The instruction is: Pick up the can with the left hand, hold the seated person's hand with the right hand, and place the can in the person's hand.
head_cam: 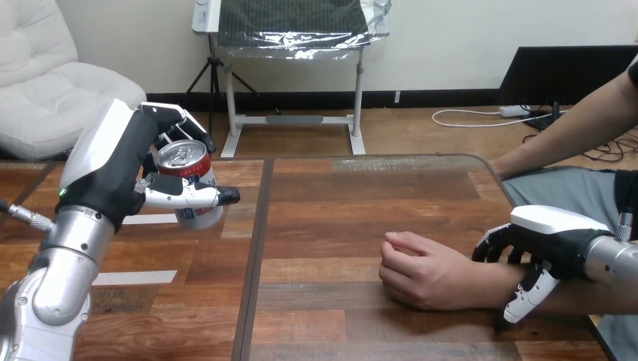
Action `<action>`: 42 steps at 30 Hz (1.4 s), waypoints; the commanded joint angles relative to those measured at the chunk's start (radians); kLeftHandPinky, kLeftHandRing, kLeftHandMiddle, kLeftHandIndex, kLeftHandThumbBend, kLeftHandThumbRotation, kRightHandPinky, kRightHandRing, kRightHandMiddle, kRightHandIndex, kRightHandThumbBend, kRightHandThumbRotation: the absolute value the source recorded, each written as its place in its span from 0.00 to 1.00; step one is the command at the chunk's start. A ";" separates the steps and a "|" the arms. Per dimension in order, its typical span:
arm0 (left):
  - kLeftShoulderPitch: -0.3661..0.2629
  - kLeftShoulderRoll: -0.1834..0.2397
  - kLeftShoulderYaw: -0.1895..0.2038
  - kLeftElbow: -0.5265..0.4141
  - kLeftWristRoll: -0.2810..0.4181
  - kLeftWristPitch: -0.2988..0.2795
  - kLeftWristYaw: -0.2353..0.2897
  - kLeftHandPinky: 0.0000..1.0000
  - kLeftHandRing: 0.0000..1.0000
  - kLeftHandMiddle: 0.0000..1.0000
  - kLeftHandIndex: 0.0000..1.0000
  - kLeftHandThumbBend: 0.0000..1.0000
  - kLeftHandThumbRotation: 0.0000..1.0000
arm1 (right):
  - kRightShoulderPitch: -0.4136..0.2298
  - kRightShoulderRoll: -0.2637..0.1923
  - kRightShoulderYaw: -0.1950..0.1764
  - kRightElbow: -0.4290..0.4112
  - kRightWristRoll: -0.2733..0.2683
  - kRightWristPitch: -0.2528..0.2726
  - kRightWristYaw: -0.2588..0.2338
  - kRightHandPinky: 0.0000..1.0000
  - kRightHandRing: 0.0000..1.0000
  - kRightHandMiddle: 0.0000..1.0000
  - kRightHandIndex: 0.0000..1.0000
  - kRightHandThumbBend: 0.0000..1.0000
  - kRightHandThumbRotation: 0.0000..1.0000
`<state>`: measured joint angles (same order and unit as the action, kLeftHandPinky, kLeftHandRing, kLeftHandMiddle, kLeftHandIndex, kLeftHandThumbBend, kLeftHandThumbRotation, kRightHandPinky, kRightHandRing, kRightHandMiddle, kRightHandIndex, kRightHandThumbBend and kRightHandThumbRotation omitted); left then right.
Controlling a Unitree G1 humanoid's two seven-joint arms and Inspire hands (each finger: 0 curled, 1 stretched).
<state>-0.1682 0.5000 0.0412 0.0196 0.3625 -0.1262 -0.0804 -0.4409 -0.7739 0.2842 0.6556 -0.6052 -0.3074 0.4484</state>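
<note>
Can (189, 167), clasped in left hand (126, 159) — upright

left hand (113, 162) gripping can (189, 167), right hand (553, 239) closing round person's wrist (485, 282)

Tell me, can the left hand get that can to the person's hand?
Probably yes: only bare table lies between the left hand, curled round the can, and the person's hand, though that is a closed fist.
</note>
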 commanded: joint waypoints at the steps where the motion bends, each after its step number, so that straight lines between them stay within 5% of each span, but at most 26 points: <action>1: -0.058 0.017 0.031 -0.010 -0.015 -0.031 0.017 0.09 0.13 0.23 0.42 0.79 0.00 | 0.023 -0.018 0.012 0.046 0.010 0.038 0.041 0.55 0.66 0.71 0.73 0.99 0.26; 12: -0.062 0.015 0.032 -0.020 -0.013 -0.018 0.016 0.08 0.12 0.21 0.42 0.78 0.00 | 0.043 -0.009 0.006 0.010 0.042 0.062 0.086 0.51 0.61 0.66 0.66 0.96 0.15; 22: -0.067 0.011 0.031 -0.016 -0.012 -0.020 0.020 0.10 0.15 0.24 0.42 0.77 0.00 | 0.059 -0.001 0.008 -0.024 0.081 0.065 0.138 0.49 0.58 0.64 0.65 0.96 0.16; 42: -0.077 0.007 0.025 -0.005 -0.015 -0.025 0.020 0.10 0.15 0.25 0.42 0.78 0.00 | 0.068 0.026 0.031 -0.044 0.084 0.046 0.121 0.46 0.53 0.58 0.57 0.93 0.10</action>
<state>-0.1683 0.4997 0.0420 0.0273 0.3611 -0.1305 -0.0792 -0.4231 -0.7741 0.2794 0.5821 -0.5135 -0.2635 0.5659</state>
